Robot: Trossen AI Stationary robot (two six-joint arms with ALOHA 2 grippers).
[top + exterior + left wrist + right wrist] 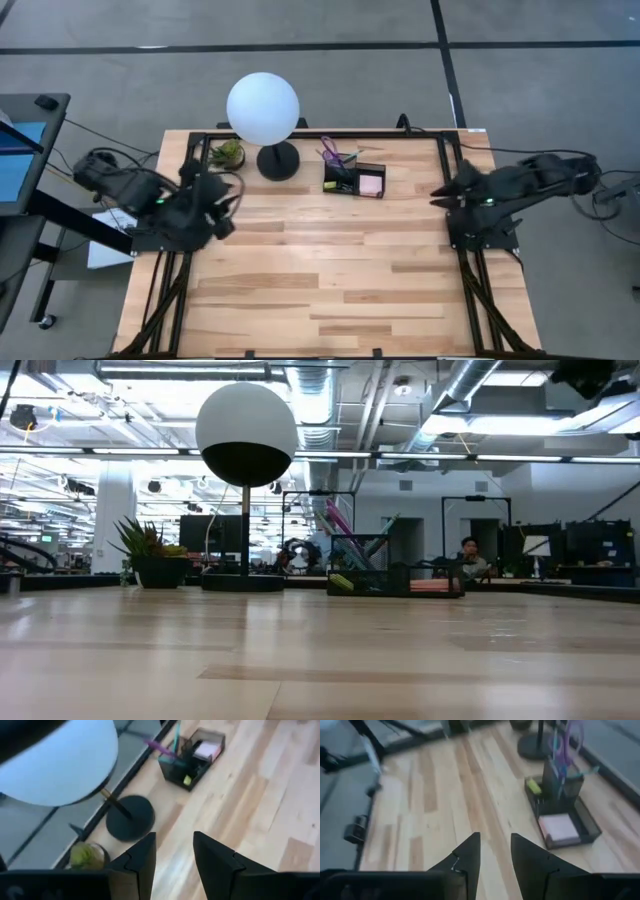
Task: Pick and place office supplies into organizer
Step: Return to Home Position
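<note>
Left gripper: hung at one side edge of the table, fingers slightly apart, holding nothing.
Right gripper: at the opposite edge, fingers likewise narrowly parted, empty.
Organizer: stood at the far side, between the arms.
Contents: pink sticky pad in the low tray; purple-handled scissors and pens upright; yellow piece, perhaps an eraser.
Beside it: globe lamp, then potted plant.

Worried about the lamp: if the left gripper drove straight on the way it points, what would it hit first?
Probably bare table, beside the lamp base, not on it. The left gripper aims down at wood between the base and the organizer; depth is unclear.
</note>
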